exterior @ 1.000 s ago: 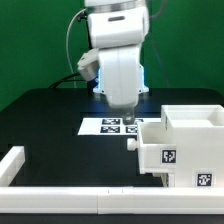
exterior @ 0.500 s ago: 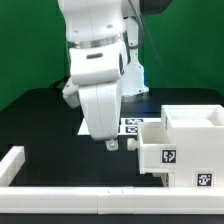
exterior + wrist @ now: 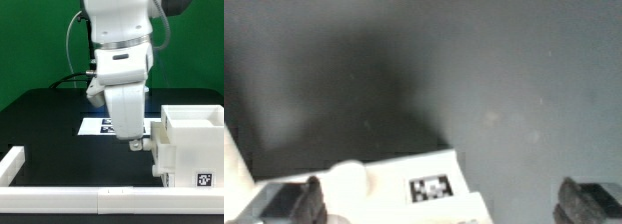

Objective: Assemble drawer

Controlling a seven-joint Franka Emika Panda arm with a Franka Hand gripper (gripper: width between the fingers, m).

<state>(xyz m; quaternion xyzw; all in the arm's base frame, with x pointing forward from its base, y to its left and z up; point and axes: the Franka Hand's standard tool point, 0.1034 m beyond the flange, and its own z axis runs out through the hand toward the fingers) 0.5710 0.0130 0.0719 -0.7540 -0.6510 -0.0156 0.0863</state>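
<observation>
Exterior view: tool (image 3: 146,144) hanging low over the black worktop (image 3: 50,115), fingertips just beside the drawer (image 3: 190,145), on the side facing the exterior view's left. Drawer standing near the worktop's front edge, toward the exterior view's right corner. Marker board (image 3: 103,127) lying flat on the worktop behind the arm, partly hidden. Low white border rails (image 3: 60,196) running along the front edge. Wrist view: fingers (image 3: 292,202) spread wide apart, nothing held between them, a tagged white drawer part (image 3: 411,182) just by one finger.
</observation>
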